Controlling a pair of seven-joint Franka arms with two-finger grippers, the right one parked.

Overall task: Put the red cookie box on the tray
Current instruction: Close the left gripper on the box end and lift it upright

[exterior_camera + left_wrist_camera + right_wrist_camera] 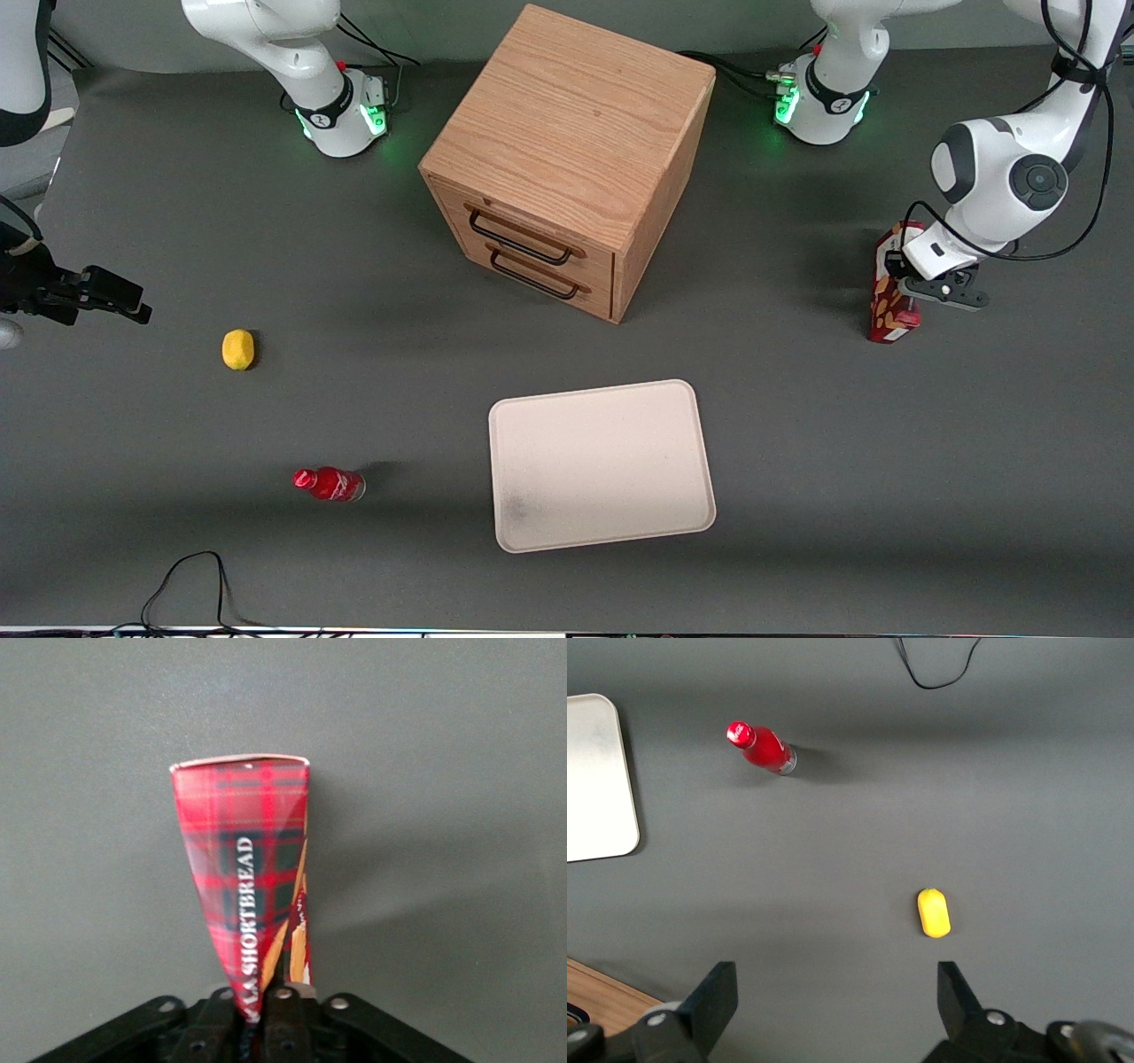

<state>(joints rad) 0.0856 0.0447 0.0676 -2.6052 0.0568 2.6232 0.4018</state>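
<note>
We find the left arm's gripper (912, 297) toward the working arm's end of the table, its jaws clamped on the upper end of the red cookie box (886, 288), which stands upright on its narrow end in the front view. From the left wrist view the carton (244, 895) runs away from the gripper (266, 1014) with its tartan edge and white "SHORTBREAD" lettering toward the camera (a sliver of golden cookie picture shows along one face), and the fingers (285, 1003) press against it from both sides at the near end. Whether the box's lower end touches the grey table (797, 425) or hangs just above it we cannot tell. The tray (601, 465) lies flat and bare nearer to the front camera than the box, well apart from it and toward the middle of the table, with a faint dark smudge near one corner. The wooden drawer cabinet (567, 159) sits farther from the front camera than the tray, its two dark-handled drawers turned toward the parked arm's end. Toward that end we also see a yellow lemon (237, 349) and, nearer to the front camera than the lemon, a small red bottle (329, 484) lying on its side.
</note>
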